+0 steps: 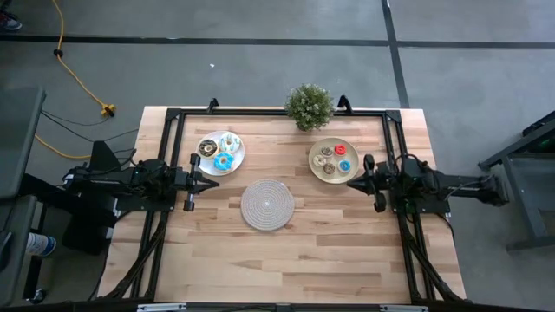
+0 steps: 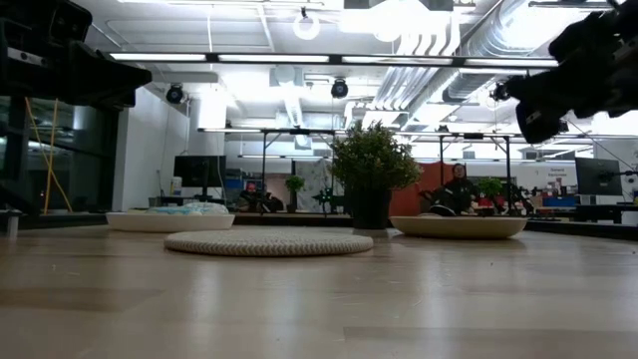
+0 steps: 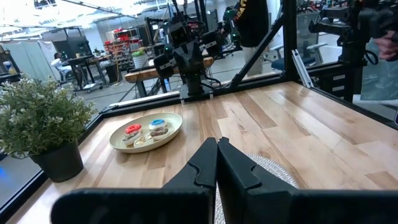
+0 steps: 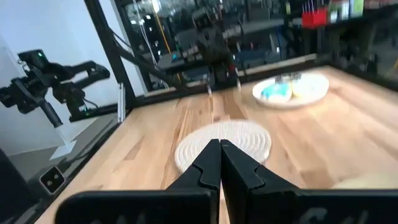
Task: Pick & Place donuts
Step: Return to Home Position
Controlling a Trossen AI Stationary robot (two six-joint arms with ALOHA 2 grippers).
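Ring donuts (image 1: 344,166); coiled woven mat (image 1: 266,204)

Smooth pale wood table (image 1: 347,234); rough woven mat (image 1: 267,204).

No text, label or number can be read; the yellow lettering on a person's dark shirt (image 3: 254,22) is illegible.

We see small ring donuts (image 1: 327,152) lying flat on two plates: red donut (image 1: 343,151) at one o'clock and blue donut (image 1: 344,166) at four on the tan plate (image 1: 334,181); bigger blue donut (image 1: 223,161) at six on the white plate (image 1: 222,173).
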